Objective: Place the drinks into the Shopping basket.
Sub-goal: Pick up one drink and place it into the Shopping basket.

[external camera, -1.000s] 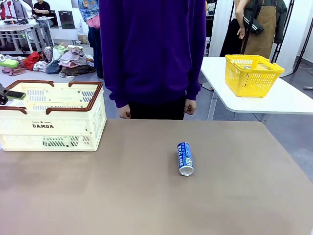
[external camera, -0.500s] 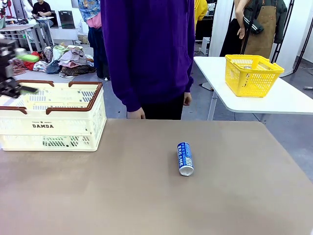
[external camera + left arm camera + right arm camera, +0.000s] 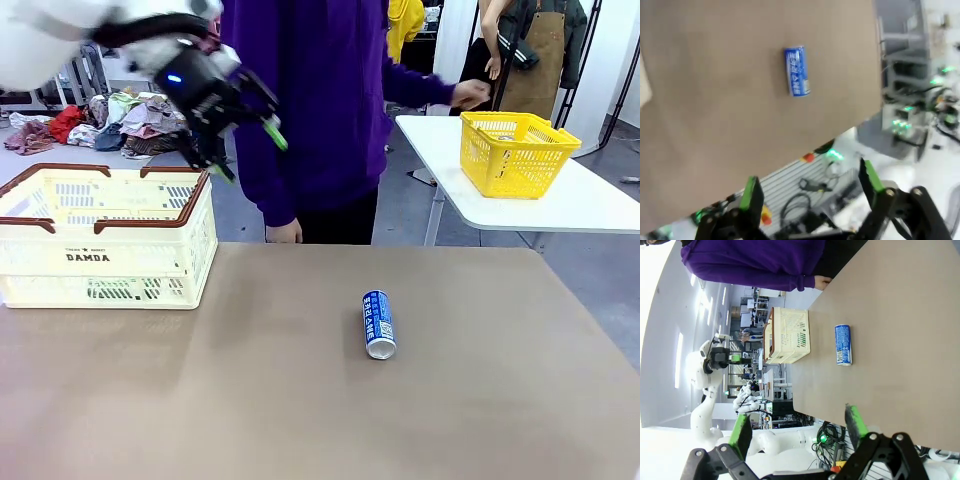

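High by the far right corner of the Shopping basket [image 3: 100, 262], we hold our left gripper [image 3: 250, 151] wide and empty; our right gripper [image 3: 796, 426] gapes too. 1 blue can [image 3: 378, 324] lies on the table [image 3: 250, 400], right of centre, not yet in; we cannot see what the basket holds.

One slim blue metal drink can [image 3: 378, 324] with white lettering is lying in view. Two plastic baskets are standing: one large cream-white perforated basket [image 3: 105, 255] and one smaller yellow mesh basket [image 3: 515, 155]. Two tables are showing: one brown table [image 3: 250, 410] and one white table [image 3: 585, 205].
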Action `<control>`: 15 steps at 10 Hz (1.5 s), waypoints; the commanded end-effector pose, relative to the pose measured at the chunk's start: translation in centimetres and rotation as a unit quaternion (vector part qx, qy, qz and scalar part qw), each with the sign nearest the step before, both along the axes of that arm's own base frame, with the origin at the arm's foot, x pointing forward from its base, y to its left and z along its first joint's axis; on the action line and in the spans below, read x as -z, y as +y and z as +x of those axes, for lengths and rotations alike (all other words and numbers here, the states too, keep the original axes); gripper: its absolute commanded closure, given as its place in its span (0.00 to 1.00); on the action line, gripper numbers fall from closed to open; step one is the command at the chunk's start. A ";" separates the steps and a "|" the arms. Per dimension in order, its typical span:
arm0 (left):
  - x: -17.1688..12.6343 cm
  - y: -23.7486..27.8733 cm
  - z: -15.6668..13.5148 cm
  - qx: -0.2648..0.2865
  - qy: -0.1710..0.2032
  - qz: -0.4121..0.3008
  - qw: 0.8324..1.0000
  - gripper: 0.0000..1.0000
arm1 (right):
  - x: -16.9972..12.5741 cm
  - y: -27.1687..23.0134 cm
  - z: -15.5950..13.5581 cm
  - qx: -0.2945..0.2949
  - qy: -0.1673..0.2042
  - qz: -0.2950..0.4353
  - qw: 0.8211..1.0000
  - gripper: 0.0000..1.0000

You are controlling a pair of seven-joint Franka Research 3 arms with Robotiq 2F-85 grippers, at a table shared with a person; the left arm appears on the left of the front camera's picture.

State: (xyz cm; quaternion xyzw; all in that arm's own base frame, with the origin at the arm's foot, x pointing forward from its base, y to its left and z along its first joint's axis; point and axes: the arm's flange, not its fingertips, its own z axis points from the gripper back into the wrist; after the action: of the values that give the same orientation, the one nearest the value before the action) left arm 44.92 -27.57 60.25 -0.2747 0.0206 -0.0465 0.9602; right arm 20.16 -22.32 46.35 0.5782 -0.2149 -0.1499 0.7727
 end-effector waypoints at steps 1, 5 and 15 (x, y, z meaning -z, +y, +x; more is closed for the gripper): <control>0.0 -4.8 2.9 0.054 0.012 0.101 0.993 0.00 | 0.0 0.0 0.2 -0.001 -0.019 0.005 1.000 0.00; 7.2 -15.1 1.7 0.107 -0.041 0.163 0.980 0.00 | 0.0 0.0 0.2 -0.001 -0.019 0.005 1.000 0.00; 14.4 -20.0 -0.2 0.124 -0.074 0.145 0.979 0.00 | 0.0 0.0 0.2 -0.001 -0.019 0.005 1.000 0.00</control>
State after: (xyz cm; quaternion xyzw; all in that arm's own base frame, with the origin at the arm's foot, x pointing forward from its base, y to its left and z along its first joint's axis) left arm 44.94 -47.52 46.21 -0.1237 -0.0107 -0.1810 0.9756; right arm 20.16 -22.32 46.35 0.5781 -0.2148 -0.1499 0.7728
